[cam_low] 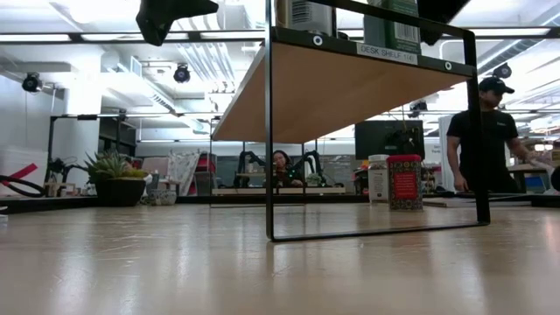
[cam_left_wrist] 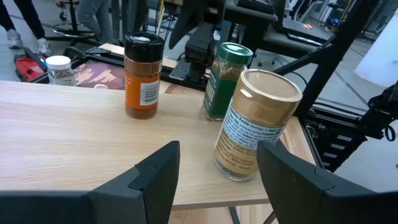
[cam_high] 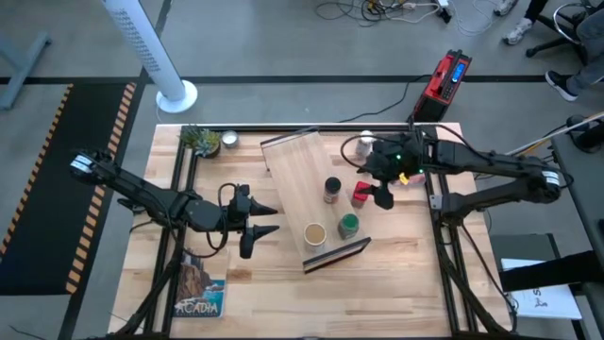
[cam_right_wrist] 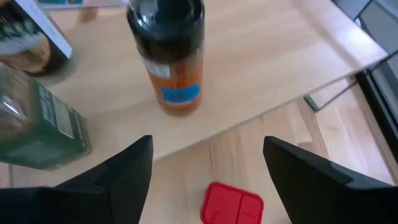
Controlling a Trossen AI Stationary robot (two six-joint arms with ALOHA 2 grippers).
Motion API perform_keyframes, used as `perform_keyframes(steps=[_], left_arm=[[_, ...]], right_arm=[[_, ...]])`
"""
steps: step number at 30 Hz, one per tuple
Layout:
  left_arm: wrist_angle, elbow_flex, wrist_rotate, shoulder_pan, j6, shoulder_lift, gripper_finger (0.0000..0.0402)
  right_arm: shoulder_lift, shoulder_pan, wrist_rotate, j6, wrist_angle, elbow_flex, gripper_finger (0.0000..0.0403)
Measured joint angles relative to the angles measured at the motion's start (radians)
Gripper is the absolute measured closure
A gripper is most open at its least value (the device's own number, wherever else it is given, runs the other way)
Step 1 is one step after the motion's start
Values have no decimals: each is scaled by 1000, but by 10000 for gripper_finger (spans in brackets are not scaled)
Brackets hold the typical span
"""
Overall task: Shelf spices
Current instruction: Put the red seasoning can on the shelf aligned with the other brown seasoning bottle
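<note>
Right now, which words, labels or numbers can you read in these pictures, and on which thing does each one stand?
"ACADIA": on the cover of the book lying at the table's near left corner, high view.
"DESK SHELF" followed by small characters I cannot read for certain: on the white sticker on the shelf frame, low view.
Labels on the black-lidded jar, the green-lidded jar and the tan-lidded jar: printed, but too small or blurred to read.
</note>
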Motion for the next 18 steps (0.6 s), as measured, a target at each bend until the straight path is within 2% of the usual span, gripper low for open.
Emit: perform_keyframes(steps=[8, 15, 18], left_arm=[[1, 0, 0, 1, -7, 0, 198], [0, 0, 0, -20, -30, 0, 198], [-1, 0, 0, -27, -31, 0, 198]], right_arm=[[-35, 0, -46, -13, 241, -100, 128], [-29, 0, -46, -8, 162, -108, 123], [-28, 0, -3, 28, 123, -127, 129]])
